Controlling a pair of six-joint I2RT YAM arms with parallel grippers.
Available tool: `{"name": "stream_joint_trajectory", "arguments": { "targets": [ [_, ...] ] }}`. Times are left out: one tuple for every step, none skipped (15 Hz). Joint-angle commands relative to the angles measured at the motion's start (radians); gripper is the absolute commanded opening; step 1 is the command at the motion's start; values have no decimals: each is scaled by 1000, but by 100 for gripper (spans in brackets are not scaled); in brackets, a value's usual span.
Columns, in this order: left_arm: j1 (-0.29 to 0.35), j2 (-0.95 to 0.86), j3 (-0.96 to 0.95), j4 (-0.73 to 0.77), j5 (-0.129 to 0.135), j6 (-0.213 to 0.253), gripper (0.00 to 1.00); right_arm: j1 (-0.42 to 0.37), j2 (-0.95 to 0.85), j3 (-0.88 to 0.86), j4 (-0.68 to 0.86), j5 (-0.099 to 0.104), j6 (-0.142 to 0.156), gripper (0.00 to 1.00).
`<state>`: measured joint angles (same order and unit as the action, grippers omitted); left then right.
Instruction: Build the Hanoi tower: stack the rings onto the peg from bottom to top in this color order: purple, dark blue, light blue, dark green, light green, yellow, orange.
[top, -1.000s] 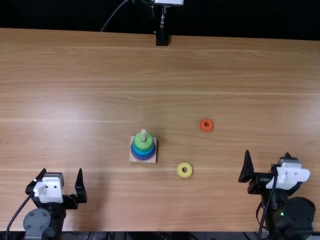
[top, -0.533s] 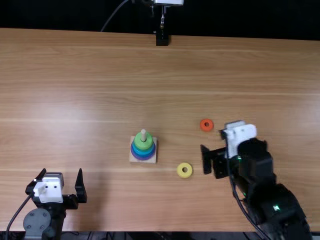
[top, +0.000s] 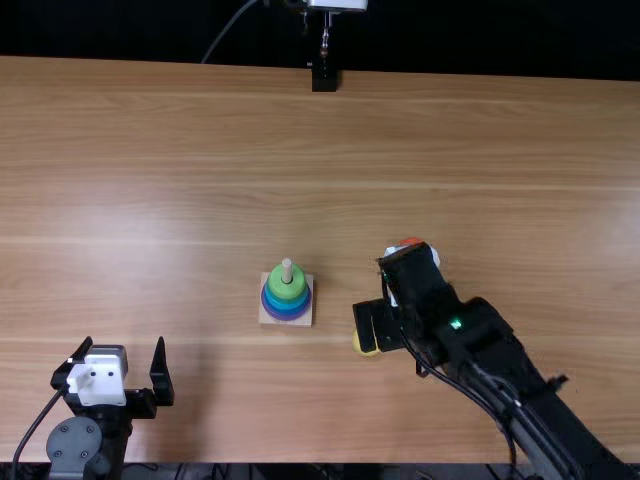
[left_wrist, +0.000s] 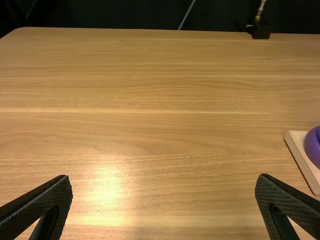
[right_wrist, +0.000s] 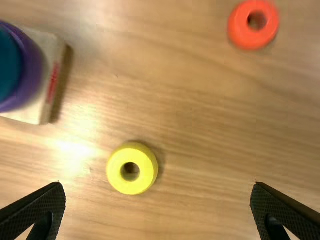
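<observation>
Item: one pale wooden base (top: 307, 319) on the brown surface (top: 180, 150), left of the loose rings, with upright peg (top: 287, 266).
Fitted to the peg: purple ring (top: 286, 316) lowest, blue rings (top: 273, 301) above, green ring (top: 288, 290) uppermost visible.
Item: one yellow ring (right_wrist: 117, 172), loose, flat on the surface, right of the base.
Item: one orange ring (right_wrist: 239, 25), loose, flat, farther off and rightward of the yellow.
Item: right hand (top: 378, 326), released, fingers spread, above the yellow ring's area.
Item: left hand (top: 125, 344), released and empty, at near left.
</observation>
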<state>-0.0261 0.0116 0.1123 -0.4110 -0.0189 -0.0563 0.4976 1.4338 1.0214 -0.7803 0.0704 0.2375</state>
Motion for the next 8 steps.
{"name": "stream_joint_trajectory", "arguments": {
  "targets": [
    [0, -12, -112, -79, 4, 5, 100, 9, 40, 25, -1, 3, 35, 100],
    [-1, -12, -112, -79, 4, 5, 100, 10, 66, 22, 1, 3, 35, 100],
    [0, -12, -112, -79, 4, 5, 100, 10, 82, 20, 8, 3, 37, 100],
    [-1, -12, -112, -79, 4, 5, 100, 13, 105, 20, 12, 3, 37, 100],
    [0, -12, -112, -79, 4, 5, 100, 19, 129, 22, 13, 1, 37, 100],
    [-1, -12, -112, -79, 4, 5, 100, 32, 151, 22, 15, 1, 40, 100],
    [0, -12, -112, -79, 4, 5, 100, 44, 165, 23, 15, 1, 42, 100],
    [0, -12, -112, -79, 4, 5, 100, 52, 178, 23, 15, 1, 44, 100]
  ]
}}
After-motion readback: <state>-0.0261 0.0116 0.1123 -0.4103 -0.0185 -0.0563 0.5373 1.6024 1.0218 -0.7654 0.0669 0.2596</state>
